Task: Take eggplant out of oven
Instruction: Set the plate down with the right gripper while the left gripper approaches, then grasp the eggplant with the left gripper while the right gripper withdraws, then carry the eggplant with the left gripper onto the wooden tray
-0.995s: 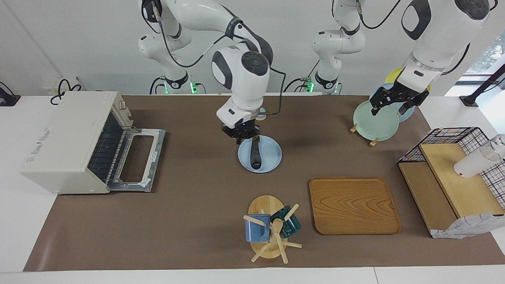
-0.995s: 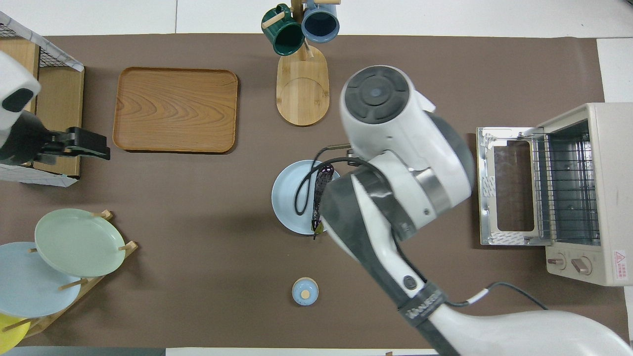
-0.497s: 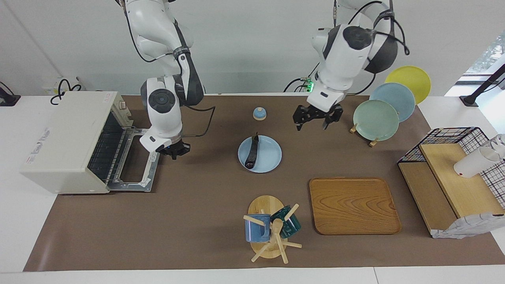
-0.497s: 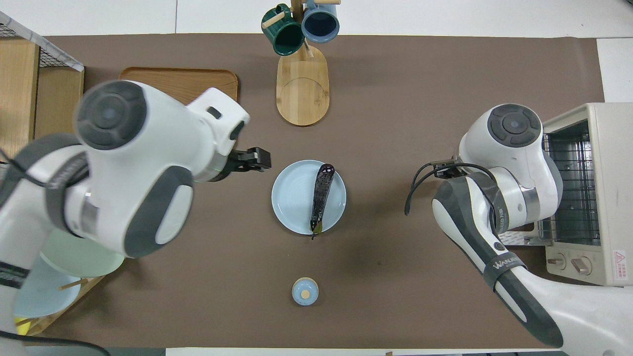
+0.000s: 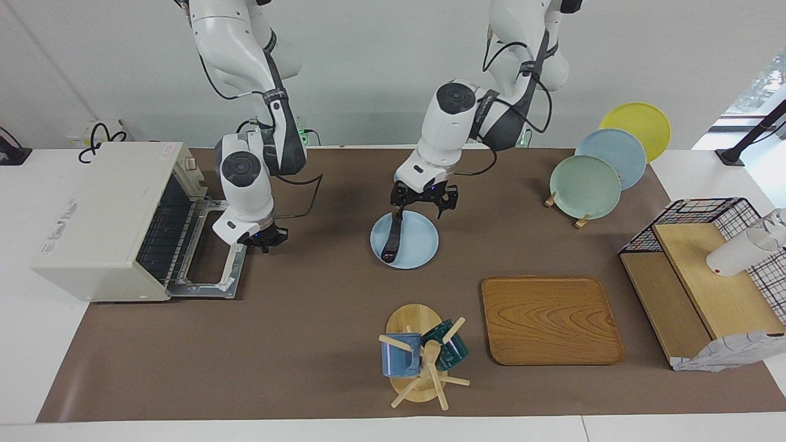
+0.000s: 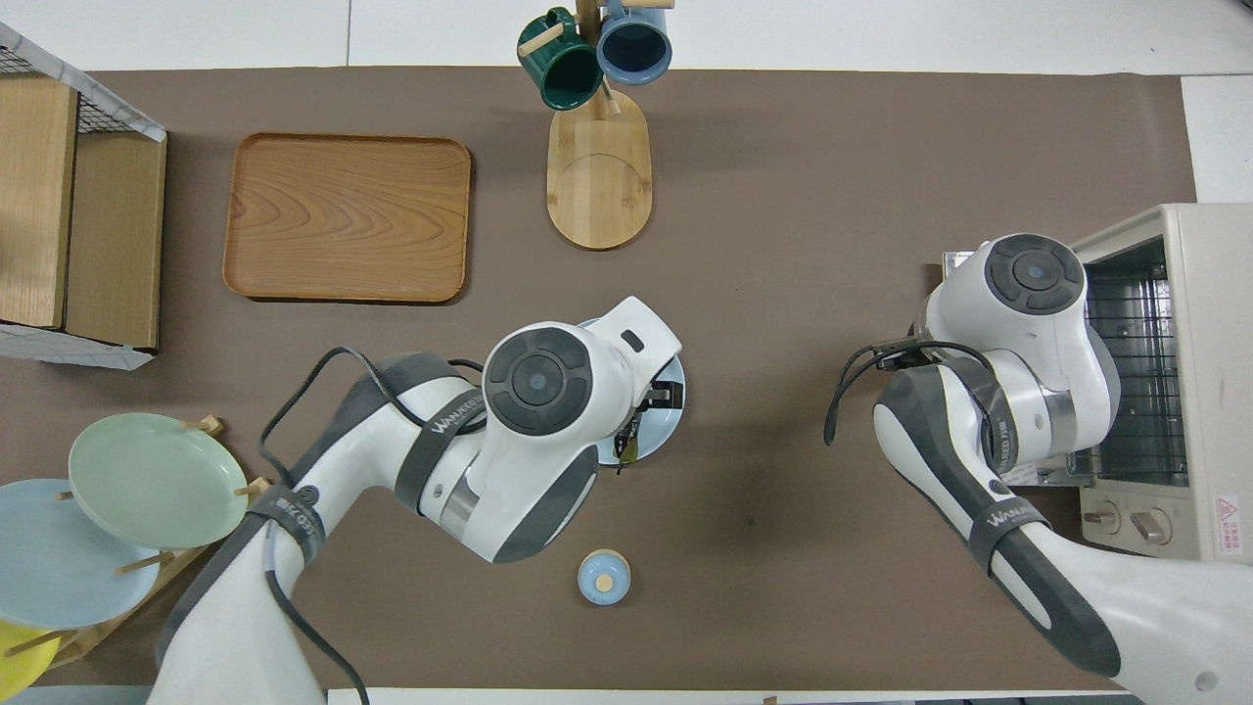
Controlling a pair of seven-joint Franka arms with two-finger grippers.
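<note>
The dark eggplant [image 5: 390, 239] lies on a light blue plate [image 5: 419, 247] at the middle of the table, outside the off-white oven [image 5: 98, 215]. The oven's glass door [image 5: 212, 248] hangs open and its wire rack shows nothing on it. My left gripper [image 5: 424, 205] is open, just over the plate's edge nearer the robots, by the eggplant's stem end. In the overhead view the left arm covers most of the plate, and only the eggplant's stem tip [image 6: 625, 451] shows. My right gripper [image 5: 261, 236] hangs over the outer edge of the open door and holds nothing.
A wooden tray [image 5: 549, 319] and a mug tree [image 5: 420, 359] stand farther from the robots than the plate. A plate rack [image 5: 589, 178] and a wire-basket shelf [image 5: 706, 270] are at the left arm's end. A small blue knob [image 6: 603, 576] sits near the robots.
The right gripper left the eggplant on the plate and moved to the oven door. The left arm swung from the plate rack to over the plate.
</note>
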